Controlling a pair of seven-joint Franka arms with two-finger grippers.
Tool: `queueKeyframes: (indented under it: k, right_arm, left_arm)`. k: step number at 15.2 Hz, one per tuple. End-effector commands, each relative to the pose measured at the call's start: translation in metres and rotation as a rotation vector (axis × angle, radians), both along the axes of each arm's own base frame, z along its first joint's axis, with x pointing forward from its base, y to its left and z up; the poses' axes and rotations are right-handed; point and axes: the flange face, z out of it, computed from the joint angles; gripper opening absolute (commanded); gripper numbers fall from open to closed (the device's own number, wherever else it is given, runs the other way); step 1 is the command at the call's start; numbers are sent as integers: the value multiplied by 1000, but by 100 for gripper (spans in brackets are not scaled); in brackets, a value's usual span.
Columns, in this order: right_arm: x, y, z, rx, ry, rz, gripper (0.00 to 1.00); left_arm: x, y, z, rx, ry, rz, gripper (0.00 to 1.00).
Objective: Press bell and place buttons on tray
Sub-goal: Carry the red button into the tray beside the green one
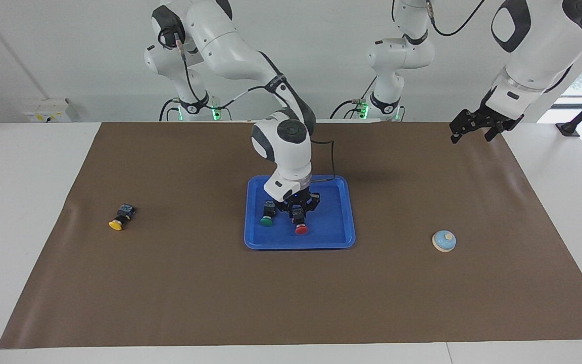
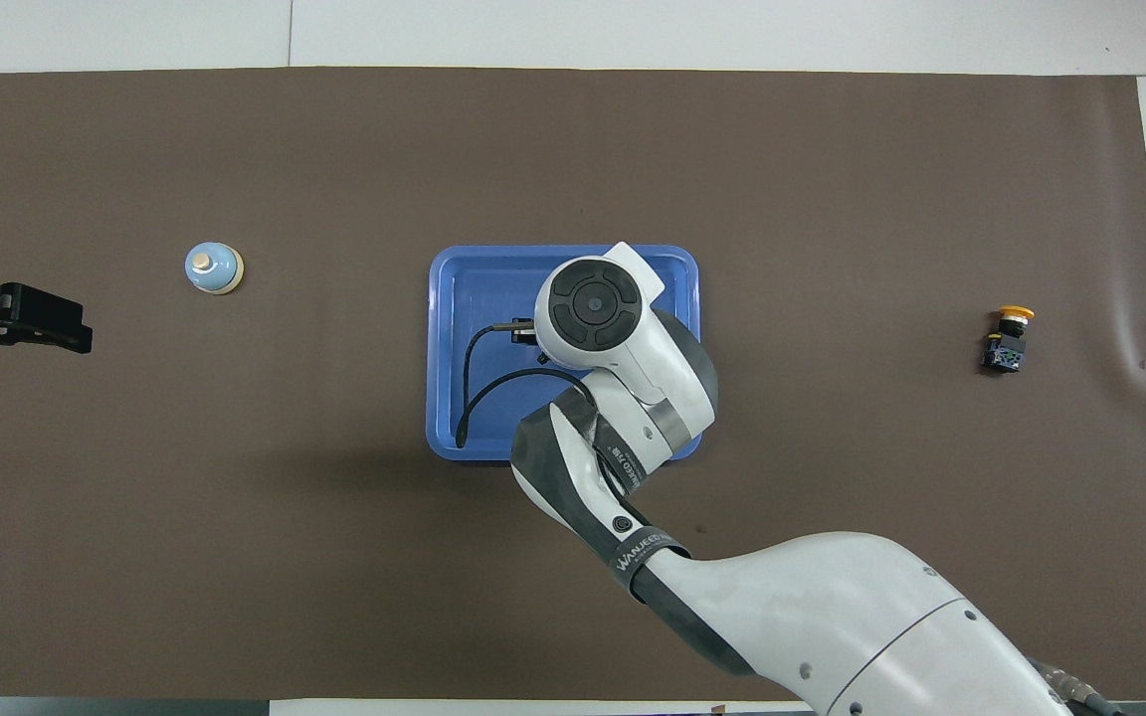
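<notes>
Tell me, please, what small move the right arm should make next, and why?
Probably open the right end effector: it holds the red button low over the blue tray, beside the green button, so releasing should leave it there.

Bright blue tray (image 1: 344, 237), red button (image 1: 301, 229), green button (image 1: 266, 221), yellow button (image 1: 115, 225), brown mat (image 1: 170, 283)

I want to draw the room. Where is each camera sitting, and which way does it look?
Facing view: high up across the table, looking back at the robots; parts of both arms show, the right pincer holding the red button over the tray.
Overhead view: high above the robots' end, looking steeply down; the right arm and the waiting left pincer show.
Both share the tray, the bell and the yellow button.
</notes>
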Motion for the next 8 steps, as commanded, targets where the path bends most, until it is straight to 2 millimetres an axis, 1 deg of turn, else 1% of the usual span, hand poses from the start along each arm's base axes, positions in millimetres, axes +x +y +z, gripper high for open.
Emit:
queueKeyframes:
  k: [1,4,5,6,7,8]
  right_arm:
    - [-14,-8,2,-8,-6,0,0]
    - [-14,-7,4,1,2,-52,0]
    - [-14,-5,6,4,2,-77,99]
    - [-14,-4,8,1,5,-85,100]
    - [-15,2,14,-2,13,-100,100]
    - [-10,4,25,3,10,-129,100]
  left_arm:
    - [-7,2,2,11,0,7,100]
    - [-7,2,2,11,0,9,100]
    - [-7,2,2,11,0,7,100]
    - [-7,2,2,11,0,7,100]
    - [-7,2,2,11,0,7,100]
    - [-7,2,2,11,0,9,100]
